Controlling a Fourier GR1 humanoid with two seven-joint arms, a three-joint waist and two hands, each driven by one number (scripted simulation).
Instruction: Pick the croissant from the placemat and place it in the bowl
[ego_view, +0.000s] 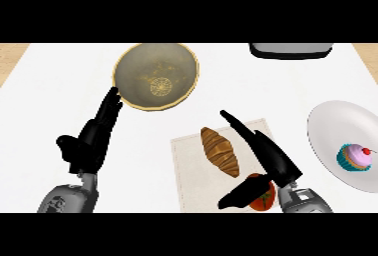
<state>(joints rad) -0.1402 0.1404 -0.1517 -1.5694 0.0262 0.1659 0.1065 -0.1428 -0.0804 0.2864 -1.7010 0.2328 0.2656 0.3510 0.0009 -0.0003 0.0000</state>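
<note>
Head view showed us, nearest the lower edge, our right hand (269, 157) lying over the placemat (190, 172) with its fingers straight and spread wide from the thumb, holding nothing; a red tomato-like thing (263, 198) sat under the thumb. Just beside those fingers, on their left, the croissant (219, 150) lay on the placemat, apparently untouched. At the left our left hand (96, 136) rested open, fingers up, its tips near the rim of the bowl (156, 75). To the right a white plate (336, 127) carried a cupcake (355, 157), and at the far edge of the table (66, 80) stood a grey appliance (289, 50). We judged the risk to be that the thumb, closing, might catch the red thing instead, or that the fingers might nudge the croissant off the placemat before closing round it.
</note>
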